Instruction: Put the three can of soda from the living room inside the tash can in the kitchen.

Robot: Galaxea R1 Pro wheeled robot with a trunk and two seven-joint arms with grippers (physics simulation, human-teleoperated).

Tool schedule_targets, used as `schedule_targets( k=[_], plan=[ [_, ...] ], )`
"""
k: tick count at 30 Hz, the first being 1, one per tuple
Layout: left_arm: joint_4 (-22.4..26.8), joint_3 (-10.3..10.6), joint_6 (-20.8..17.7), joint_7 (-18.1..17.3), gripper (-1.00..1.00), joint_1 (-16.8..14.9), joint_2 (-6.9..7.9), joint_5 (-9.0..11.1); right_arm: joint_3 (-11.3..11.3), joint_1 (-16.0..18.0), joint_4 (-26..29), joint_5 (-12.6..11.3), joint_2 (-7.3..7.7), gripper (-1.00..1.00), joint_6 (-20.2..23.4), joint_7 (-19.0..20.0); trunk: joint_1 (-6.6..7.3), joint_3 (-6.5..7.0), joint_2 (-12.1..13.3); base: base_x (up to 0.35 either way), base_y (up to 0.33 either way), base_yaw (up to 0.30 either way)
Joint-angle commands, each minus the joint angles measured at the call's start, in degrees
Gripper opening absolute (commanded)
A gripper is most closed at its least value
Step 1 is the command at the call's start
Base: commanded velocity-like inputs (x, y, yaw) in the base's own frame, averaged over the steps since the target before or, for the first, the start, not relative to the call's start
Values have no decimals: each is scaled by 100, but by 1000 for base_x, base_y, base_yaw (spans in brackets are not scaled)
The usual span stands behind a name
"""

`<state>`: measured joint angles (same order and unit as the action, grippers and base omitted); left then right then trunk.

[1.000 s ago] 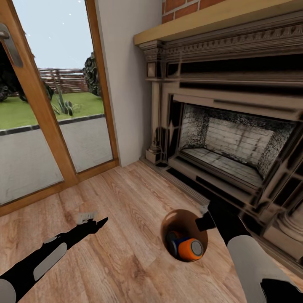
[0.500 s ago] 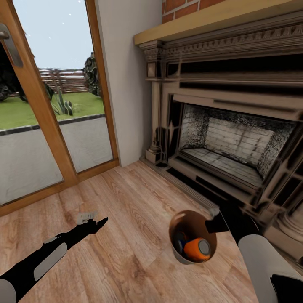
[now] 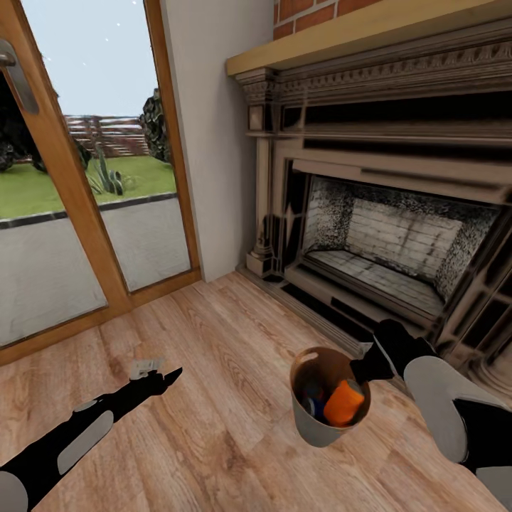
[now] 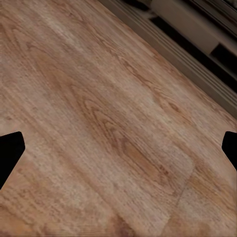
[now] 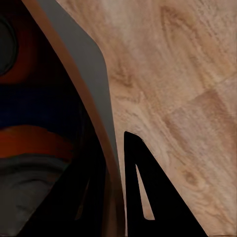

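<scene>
Living room: warm plank floor point(image 3: 213, 370), wood-framed glass doors point(image 3: 85, 213) at the far left, ornate fireplace point(image 3: 384, 242) with wooden mantel point(image 3: 355, 32) along the right wall, red brick point(image 3: 306, 11) above.

Right arm point(image 3: 448, 398): grey and black, reaching in from the near right corner of the floor toward the bin.

Left arm point(image 3: 71, 437): black with grey panels, stretched low over the floor at near left.

Tash can point(image 3: 313, 427): grey outside, brown inside, tilted, held above the floor just before the fireplace hearth.

Right gripper point(image 3: 366, 366): fingers clamped on the bin's rim, one finger point(image 5: 143, 197) outside the grey wall, the other inside.

Left gripper point(image 3: 167, 375): fingers point(image 4: 10, 153) spread wide apart, nothing between them, bare floor beneath.

Orange can of soda point(image 3: 343, 402): inside the bin, leaning against its right inner wall.

Blue can of soda point(image 3: 313, 398): inside the bin, beside the orange one, partly hidden.

Small pale piece point(image 3: 146, 368): part of the left gripper, just behind its fingertips.
</scene>
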<state>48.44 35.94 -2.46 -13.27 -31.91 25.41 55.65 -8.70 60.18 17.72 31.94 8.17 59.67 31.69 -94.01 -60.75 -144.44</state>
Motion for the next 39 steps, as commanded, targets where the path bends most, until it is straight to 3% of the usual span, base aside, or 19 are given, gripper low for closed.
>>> schedule_targets(
  k=[1,7,23,39],
  plan=[
    [-17,-2,0,0,100,0,0,0,-31,7,-29,-146,-4,-100,33,18,1,1,-1,0,0,0],
    [-280,-8,0,0,100,0,-1,-2,28,19,-281,-120,-51,-100,33,-162,1,1,-1,0,0,0],
    [-326,-8,8,0,100,0,-1,-6,25,20,-313,-117,-52,-100,33,-233,1,1,-1,0,0,0],
    [-330,-8,11,0,100,0,-1,-10,47,20,-310,-117,-52,-100,33,-242,-41,-354,-22,0,0,0]
  ],
)
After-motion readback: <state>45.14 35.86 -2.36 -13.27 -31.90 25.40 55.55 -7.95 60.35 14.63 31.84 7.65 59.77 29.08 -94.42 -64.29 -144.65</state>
